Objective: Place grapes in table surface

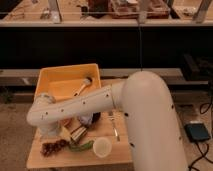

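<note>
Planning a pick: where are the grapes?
In camera view, the grapes lie front-left on the table surface, beside the green vegetable, below the gripper.

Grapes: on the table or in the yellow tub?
On the table surface: the grapes lie on the front-left planks, outside the yellow tub; the gripper hangs close above them.

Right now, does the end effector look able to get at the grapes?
Probably yes. The end effector hangs open just above the grapes, which lie uncovered near the front-left corner of the table surface. The green vegetable and a can lie close beside them.
</note>
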### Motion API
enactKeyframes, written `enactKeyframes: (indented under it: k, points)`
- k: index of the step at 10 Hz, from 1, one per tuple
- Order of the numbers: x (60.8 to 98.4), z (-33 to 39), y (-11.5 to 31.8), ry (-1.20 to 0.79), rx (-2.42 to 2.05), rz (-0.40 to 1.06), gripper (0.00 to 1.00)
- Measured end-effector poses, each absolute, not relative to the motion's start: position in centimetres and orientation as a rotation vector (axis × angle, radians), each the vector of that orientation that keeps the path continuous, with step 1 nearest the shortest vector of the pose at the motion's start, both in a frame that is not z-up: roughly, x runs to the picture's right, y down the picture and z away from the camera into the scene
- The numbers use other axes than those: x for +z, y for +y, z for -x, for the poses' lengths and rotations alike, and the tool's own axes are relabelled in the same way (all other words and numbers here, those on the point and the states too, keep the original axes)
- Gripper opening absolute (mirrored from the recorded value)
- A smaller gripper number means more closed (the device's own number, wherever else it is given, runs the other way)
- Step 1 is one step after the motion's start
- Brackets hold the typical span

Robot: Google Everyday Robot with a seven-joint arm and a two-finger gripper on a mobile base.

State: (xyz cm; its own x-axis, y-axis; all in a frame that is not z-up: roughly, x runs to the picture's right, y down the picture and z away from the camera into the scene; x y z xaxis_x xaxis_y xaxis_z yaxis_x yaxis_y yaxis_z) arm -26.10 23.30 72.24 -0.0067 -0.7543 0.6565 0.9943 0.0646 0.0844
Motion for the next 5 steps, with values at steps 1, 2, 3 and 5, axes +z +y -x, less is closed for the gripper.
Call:
enactKeyframes:
  k: [1, 2, 3, 5]
  points:
    - [71.2, 26.1, 22.2, -0.636, -1.455, 0.446, 0.80]
    - [70.4, 25.9, 21.2, -0.634, -1.443, 0.420, 0.80]
    - [69.8, 25.5, 20.3, -0.634, -1.426, 0.398, 0.80]
    - [69.3, 25.3, 19.8, -0.634, -1.402, 0.387, 0.80]
